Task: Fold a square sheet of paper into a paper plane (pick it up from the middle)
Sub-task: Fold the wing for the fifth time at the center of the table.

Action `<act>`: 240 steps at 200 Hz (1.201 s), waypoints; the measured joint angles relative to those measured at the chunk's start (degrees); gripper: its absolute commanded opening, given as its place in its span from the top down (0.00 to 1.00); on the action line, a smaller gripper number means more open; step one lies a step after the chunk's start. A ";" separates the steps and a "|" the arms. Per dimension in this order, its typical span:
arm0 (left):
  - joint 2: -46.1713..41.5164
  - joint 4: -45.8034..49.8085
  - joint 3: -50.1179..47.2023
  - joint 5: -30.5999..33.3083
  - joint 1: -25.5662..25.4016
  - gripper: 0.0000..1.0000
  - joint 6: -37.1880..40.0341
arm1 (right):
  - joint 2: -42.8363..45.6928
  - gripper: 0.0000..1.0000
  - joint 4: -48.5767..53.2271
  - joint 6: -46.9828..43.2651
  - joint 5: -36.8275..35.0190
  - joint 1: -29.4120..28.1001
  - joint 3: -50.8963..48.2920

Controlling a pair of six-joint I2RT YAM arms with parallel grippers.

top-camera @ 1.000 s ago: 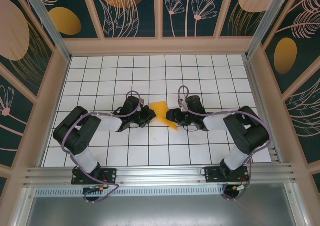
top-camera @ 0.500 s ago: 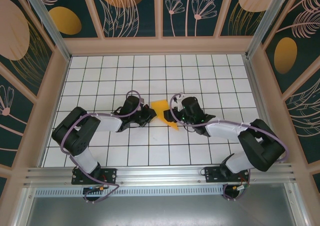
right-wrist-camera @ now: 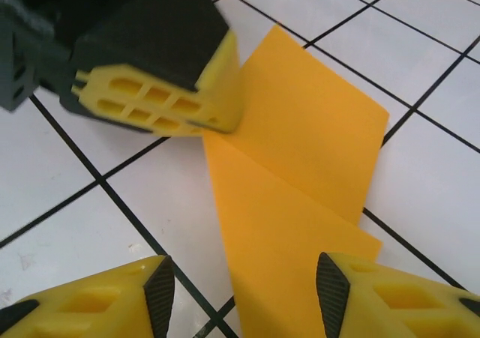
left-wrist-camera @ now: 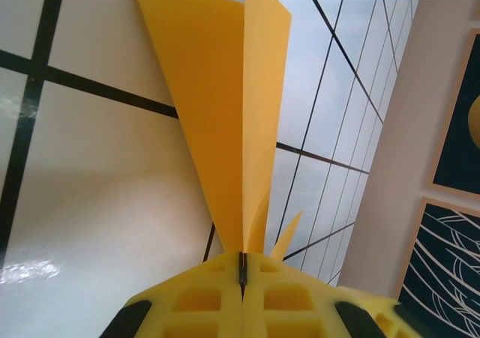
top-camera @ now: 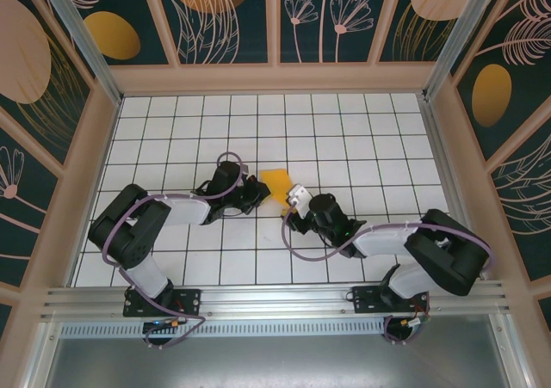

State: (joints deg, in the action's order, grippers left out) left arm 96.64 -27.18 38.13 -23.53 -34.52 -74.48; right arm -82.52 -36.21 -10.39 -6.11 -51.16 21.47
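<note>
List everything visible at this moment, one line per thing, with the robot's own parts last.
folded sheet of paper: one, orange-yellow, on the middle tiles between the two grippers
table: one, white with black grid lines, floor of the enclosure
wall panels: several, dark teal with orange ovals and pale plant drawings, around the table
rail: one, silver metal, along the near edge
arms: two, black and white, based at the rail
left gripper: one, black with yellow fingers, shut on the paper
right gripper: one, yellow fingers, open over the paper's near end
</note>
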 measured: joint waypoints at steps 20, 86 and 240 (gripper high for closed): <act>0.00 0.20 0.09 0.04 0.00 1.00 -0.04 | -4.20 0.49 -2.23 -2.80 -1.86 -1.07 0.11; 0.00 0.81 0.22 0.17 0.00 1.00 -0.22 | -13.16 0.59 -11.37 -10.01 -6.78 -1.14 2.19; -7.89 8.04 0.98 4.22 2.56 0.42 2.56 | -13.53 0.99 -12.04 -6.71 4.20 2.25 3.65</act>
State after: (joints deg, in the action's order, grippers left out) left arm 88.75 -19.14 39.11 -19.31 -31.97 -71.92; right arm -96.05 -48.25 -17.10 -1.91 -48.90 25.12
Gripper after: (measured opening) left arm 0.514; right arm 0.061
